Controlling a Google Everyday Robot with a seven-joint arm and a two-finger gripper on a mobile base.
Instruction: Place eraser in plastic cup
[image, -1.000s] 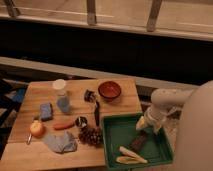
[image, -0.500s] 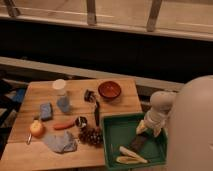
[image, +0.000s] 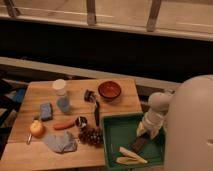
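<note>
1. The gripper (image: 148, 131) hangs at the end of the white arm (image: 156, 105), low over the right part of a green tray (image: 114, 134)
2. It is partly open and not yet holding anything
3. The eraser (image: 139, 144) lies flat in the tray, just below and slightly left of the gripper, its upper end right at the gripper's tip; contact cannot be told
4. Two pale long pieces (image: 131, 156) lie in the tray further below the gripper, near the tray's front edge
5. The cup (image: 62, 95) stands upright on the wooden table (image: 126, 102), well apart from the gripper, far to its left and higher in the view
6. A red-brown bowl (image: 109, 90) sits between cup and gripper, up and to the left of the gripper
7. Left of the gripper, past the tray, lie a dark knobbly cluster (image: 91, 135), a tiny dark round cup (image: 80, 121) and an orange stick (image: 63, 125)
8. Furthest left of the gripper are a blue block (image: 46, 111), a grey cloth (image: 60, 142) and a yellowish round fruit (image: 36, 129)
</note>
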